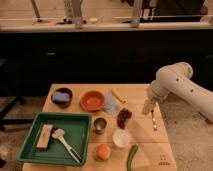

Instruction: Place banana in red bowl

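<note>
So the banana (118, 95) is lying on the table (155, 142) near the back edge. It's just to the right of the red bowl (93, 100), with a pale bluish crumpled thing (110, 104) right beside it on the bowl side. The claw (147, 109) hangs over the right part of the table, above the fork (153, 120) and to the right of the banana. It's spread wide and there's nothing in it, and it isn't touching anything as far as I can see.

I'd say the step right now is the reach for the banana. To do it well, I'd bring the claw left and toward the back, then line the fingers up across the banana's short width rather than along its length. It lies at a diagonal, so the wrist probably needs a bit of a turn. Come straight down over its middle so it doesn't roll or get shoved off the back edge.

I'd also watch that bluish thing and the dark red cluster (123, 117) just in front, since there isn't much room on that side. After that it's a short hop left to the bowl, which looks empty.
</note>
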